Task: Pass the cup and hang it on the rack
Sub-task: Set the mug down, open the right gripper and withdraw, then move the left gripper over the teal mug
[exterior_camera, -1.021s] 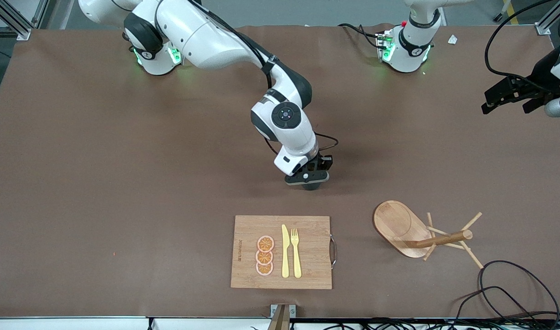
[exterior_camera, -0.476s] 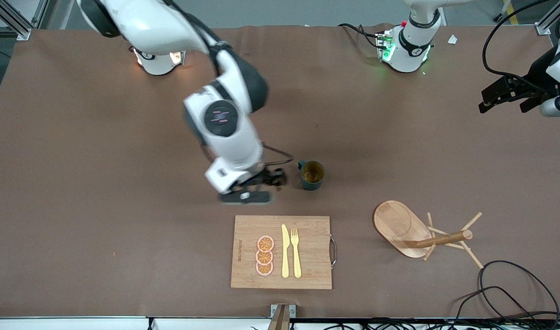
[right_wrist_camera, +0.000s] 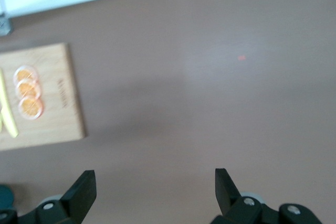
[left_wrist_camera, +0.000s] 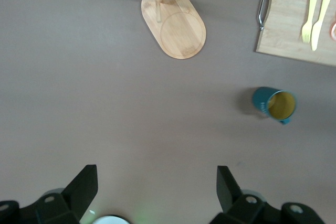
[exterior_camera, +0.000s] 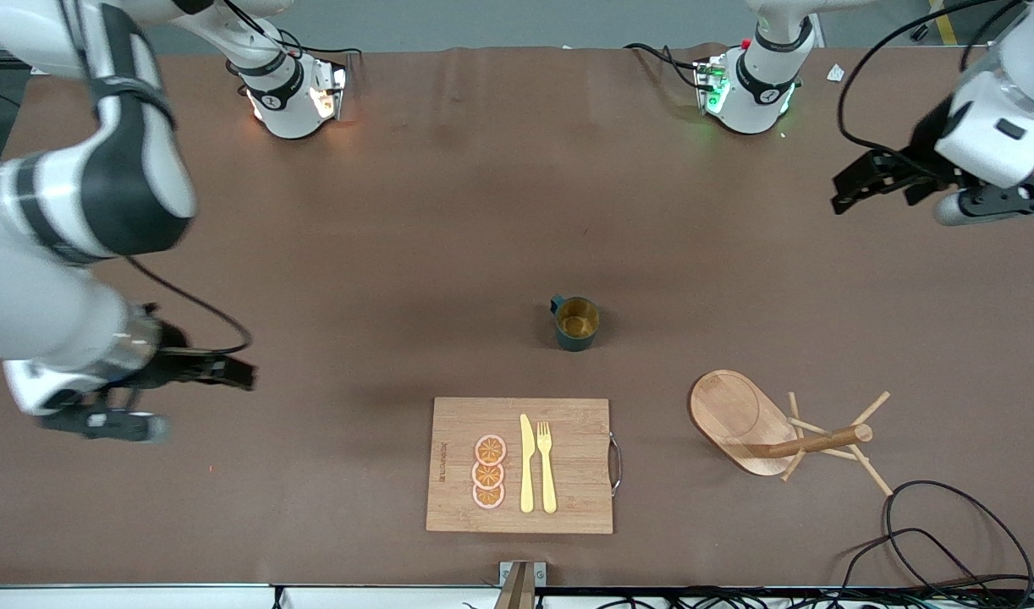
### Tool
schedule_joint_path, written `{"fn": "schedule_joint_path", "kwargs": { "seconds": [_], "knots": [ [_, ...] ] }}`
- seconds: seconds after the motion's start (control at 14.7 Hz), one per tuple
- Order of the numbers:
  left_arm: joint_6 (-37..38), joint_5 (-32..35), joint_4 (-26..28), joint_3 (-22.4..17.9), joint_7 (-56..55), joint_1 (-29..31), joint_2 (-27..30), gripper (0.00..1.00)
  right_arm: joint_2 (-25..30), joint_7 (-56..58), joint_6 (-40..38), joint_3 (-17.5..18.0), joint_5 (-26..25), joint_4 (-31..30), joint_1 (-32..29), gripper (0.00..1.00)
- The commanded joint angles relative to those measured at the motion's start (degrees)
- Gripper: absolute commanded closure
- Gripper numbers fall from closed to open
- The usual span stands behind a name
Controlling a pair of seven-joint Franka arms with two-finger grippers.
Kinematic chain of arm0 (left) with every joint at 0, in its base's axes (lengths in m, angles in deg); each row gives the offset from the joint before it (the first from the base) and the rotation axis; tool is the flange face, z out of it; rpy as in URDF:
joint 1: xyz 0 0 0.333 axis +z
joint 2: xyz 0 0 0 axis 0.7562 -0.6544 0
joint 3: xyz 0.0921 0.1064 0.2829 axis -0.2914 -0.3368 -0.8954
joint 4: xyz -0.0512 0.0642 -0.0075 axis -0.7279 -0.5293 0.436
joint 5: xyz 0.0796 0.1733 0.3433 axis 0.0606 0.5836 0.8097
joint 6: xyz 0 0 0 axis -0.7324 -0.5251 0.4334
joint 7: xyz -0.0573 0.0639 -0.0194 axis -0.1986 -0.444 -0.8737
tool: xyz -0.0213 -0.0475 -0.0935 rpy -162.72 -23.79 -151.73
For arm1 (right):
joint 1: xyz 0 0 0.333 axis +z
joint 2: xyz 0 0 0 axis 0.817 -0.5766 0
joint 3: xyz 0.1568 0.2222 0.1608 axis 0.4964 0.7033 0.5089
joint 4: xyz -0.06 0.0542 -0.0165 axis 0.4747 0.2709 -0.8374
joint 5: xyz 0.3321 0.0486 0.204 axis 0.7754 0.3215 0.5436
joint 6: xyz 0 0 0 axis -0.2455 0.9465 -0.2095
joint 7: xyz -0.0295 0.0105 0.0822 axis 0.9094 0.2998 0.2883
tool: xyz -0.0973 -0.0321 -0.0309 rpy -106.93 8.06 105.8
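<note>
Cutting board (exterior_camera: pixel 519 465): rectangular bamboo, flat on the brown tabletop (exterior_camera: pixel 356 237), nearest the front camera. A metal handle (exterior_camera: pixel 616 463) sits on its edge toward the left arm's end. On it lie three orange slices (exterior_camera: pixel 488 472) in a row, with a yellow knife (exterior_camera: pixel 526 463) and a yellow fork (exterior_camera: pixel 547 465) side by side.

Rack (exterior_camera: pixel 779 427): light wooden mug tree with an oval tray-like base, a thick post and thin pegs. It stands toward the left arm's end of the tabletop, well apart from the board; no cup hangs on it.

Black cable (exterior_camera: pixel 948 533): looped on the tabletop near the front edge, just beside the rack.

Cup (exterior_camera: pixel 575 321): dark teal-green mug, brownish-gold inside. Upright on the tabletop near its middle, farther from the front camera than the board, mouth up, handle toward the right arm's end. Nothing touches it.

Right end effector (exterior_camera: pixel 191 372): over bare tabletop at the right arm's end, well apart from the cup; fingers spread wide, released, grasping nothing.

Left end effector (exterior_camera: pixel 872 179): over the tabletop at the left arm's end, well apart from the cup and rack; fingers spread wide, released, grasping nothing.
</note>
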Motion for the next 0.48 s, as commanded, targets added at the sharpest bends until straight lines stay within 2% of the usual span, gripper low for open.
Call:
{"fn": "schedule_joint_path", "kwargs": {
  "seconds": [0.0, 0.14, 0.2, 0.34, 0.41],
  "knots": [
    [-0.14, 0.62, -0.38, 6.01, -10.6, 0.14, 0.68, 0.0, 3.88, -0.16, -0.11, 1.25, -0.13, -4.14, -5.0, 0.0],
    [-0.22, 3.94, -0.38, 12.24, -20.33, -0.03, 0.51, 0.0, 6.16, 2.45, -0.02, 1.16, -0.22, -6.68, -7.9, 0.0],
    [-0.23, 6.58, -0.38, 16.28, -26.31, -0.03, 0.33, 0.0, 7.65, 7.52, 0.15, 0.11, -0.3, -8.35, -8.26, 0.0],
    [-0.31, 10.45, -0.3, 22.71, -34.59, -0.21, -0.37, 0.0, 11.52, 13.96, 1.46, -5.76, 0.13, -12.3, -7.39, 0.0],
    [-0.31, 11.95, -0.3, 25.52, -38.37, -0.3, -1.41, 0.0, 13.71, 15.12, 2.08, -5.96, 0.14, -14.41, -7.65, 0.0]
  ]
}}
